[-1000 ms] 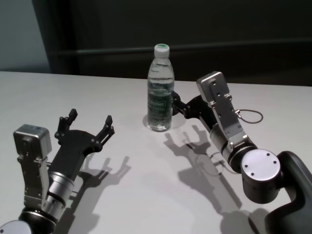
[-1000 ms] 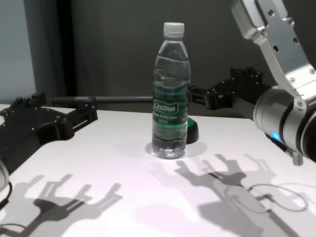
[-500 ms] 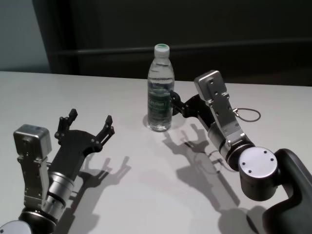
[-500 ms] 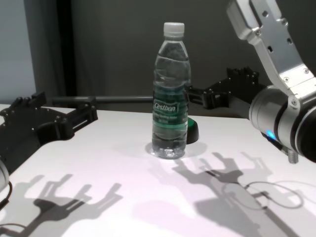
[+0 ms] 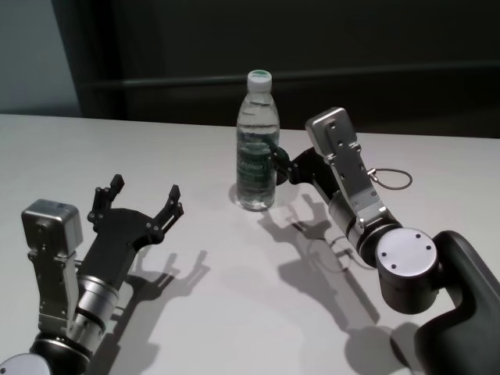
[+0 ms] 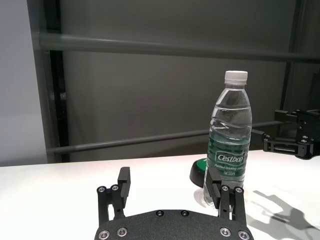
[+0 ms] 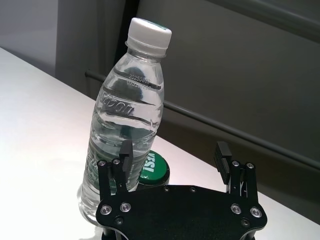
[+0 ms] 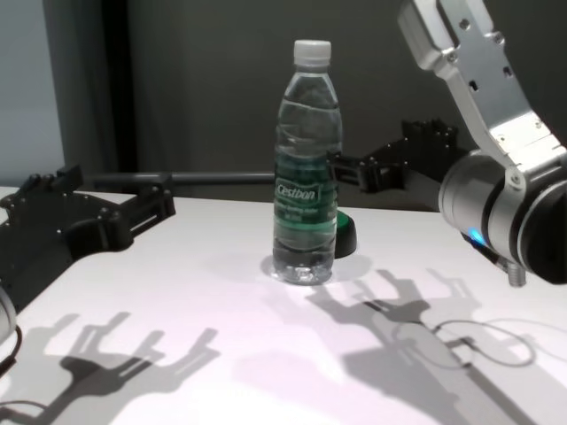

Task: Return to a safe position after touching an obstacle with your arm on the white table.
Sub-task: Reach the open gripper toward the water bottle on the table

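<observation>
The water bottle (image 5: 257, 148) stands upright near the middle of the white worktop (image 5: 234, 312), toward its far side, with its white cap (image 5: 259, 77) on. A green label with the word "Cestbon" goes around the lower half of its body. Just behind the bottle, a little to the robot's right, a small dark dome with a green top (image 8: 344, 232) sits on the worktop, partly hidden by the bottle in the chest view.

The right tool (image 5: 279, 158) is raised above the worktop, just beside the bottle on the robot's right, at about the height of the label. Its fingers (image 7: 125, 151) are spread apart and nothing is between them. In the right wrist view one finger overlaps the bottle; I cannot tell if it really touches the plastic or is only very close. The silver right forearm rises from the near right side toward the bottle.

The left tool (image 5: 144, 203) is over the near left part of the worktop, well apart from the bottle. Its fingers are also spread wide and hold nothing.

A thin wire loop (image 5: 391, 179) hangs from the right arm, near its wrist.
</observation>
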